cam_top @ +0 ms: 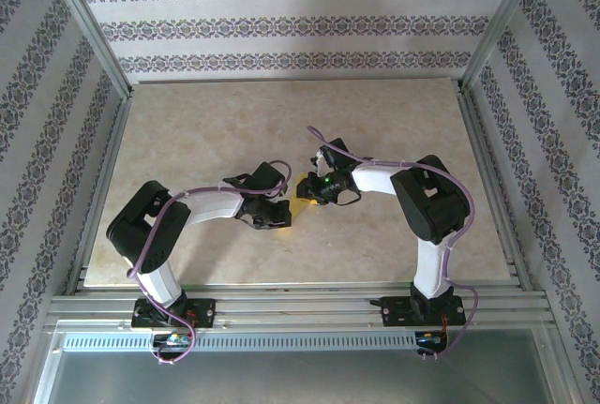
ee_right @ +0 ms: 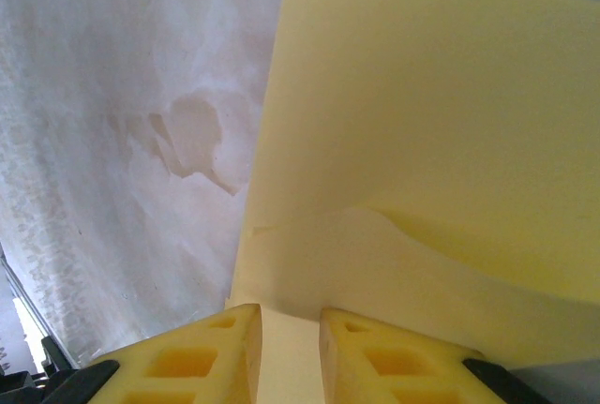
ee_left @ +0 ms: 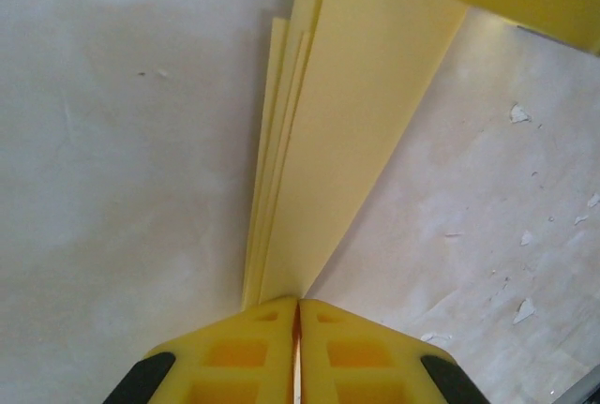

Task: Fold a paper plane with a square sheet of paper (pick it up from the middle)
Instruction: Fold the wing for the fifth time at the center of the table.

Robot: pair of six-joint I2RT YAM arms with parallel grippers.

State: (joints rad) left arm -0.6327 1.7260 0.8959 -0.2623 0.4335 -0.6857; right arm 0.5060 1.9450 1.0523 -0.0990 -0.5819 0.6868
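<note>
Folded yellow paper [cam_top: 303, 189] over the desk [cam_top: 187, 132], mid-frame from above.
We see the left tool [ee_left: 298, 315] pressed together, pressing on the folded paper. The right tool [ee_right: 291, 315] shows paper across its finger gap, and we cannot tell whether it grips.

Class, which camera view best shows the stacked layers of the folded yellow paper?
The left wrist view: the yellow paper runs out from the shut left gripper, and its layered edges are clearly separate. The right wrist view shows a broad curved face of it, with a flap edge visible over another layer. The top external view shows just a small yellow patch.
</note>
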